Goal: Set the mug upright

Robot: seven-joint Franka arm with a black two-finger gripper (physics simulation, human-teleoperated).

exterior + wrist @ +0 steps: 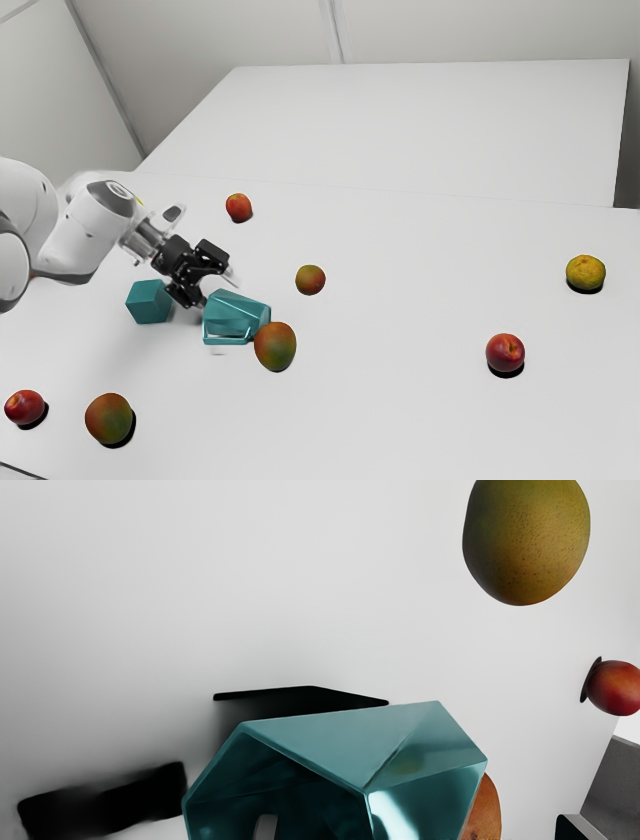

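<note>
teal mug: tipped on its side, on table. gripper: open, fingers spread, at the mug. mango: just beside mug, crowding it. teal block: near mug, opposite side from mango. smaller mango: near. yellow fruit: well apart.
</note>
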